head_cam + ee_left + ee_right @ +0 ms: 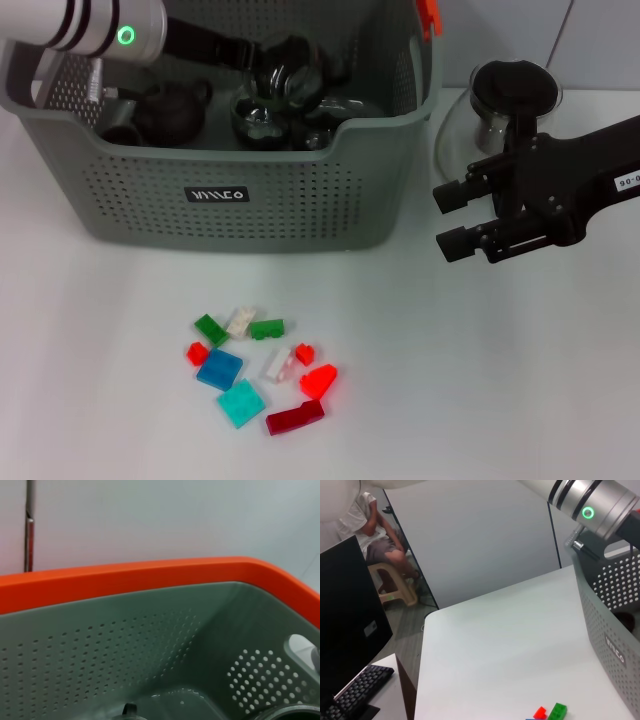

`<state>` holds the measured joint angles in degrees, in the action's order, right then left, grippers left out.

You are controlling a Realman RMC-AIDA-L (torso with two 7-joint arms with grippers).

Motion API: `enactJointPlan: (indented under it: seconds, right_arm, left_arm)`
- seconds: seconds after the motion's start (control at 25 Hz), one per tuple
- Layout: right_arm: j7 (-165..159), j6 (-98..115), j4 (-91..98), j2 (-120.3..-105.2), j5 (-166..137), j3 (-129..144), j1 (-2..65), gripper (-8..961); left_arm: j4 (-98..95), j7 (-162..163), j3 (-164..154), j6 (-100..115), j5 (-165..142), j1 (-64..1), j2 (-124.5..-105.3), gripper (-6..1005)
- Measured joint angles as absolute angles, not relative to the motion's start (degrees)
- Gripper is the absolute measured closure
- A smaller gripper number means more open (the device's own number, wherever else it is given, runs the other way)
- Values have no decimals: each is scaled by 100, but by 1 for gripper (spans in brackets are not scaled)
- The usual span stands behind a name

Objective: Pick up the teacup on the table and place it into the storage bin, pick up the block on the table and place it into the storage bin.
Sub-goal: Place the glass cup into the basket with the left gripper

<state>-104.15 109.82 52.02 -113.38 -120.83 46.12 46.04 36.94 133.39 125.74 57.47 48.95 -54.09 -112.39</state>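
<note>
The grey-green perforated storage bin point(330, 190) stands at the back of the table, and its wall also shows in the right wrist view point(615, 650). My left gripper point(283, 68) reaches down inside it, over glass tea ware point(270, 115) and next to a dark teapot-shaped piece point(172, 110). I cannot tell which piece is the teacup. The left wrist view shows the bin's inner wall point(125, 650) and orange rim point(150, 575). Several small blocks lie in front of the bin, among them a blue one point(219, 369), a teal one point(241, 403) and a green one point(266, 328). My right gripper point(460, 218) hovers open and empty to the right of the bin.
A glass teapot with a black lid point(512, 95) stands behind my right arm, at the bin's right. A green block point(559, 711) and a red one point(539, 712) show in the right wrist view. Beyond the table's left edge are a monitor point(345, 625), a keyboard and a seated person.
</note>
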Motion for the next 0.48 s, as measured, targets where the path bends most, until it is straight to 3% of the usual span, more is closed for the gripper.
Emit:
enactJointPlan:
  seconds: [0.48]
  right_arm:
    - [-10415, 11012, 5204, -11361, -12091, 4639, 4575, 279]
  left_arm:
    - [3681, 13342, 12482, 5525, 4620, -5407, -11379, 958]
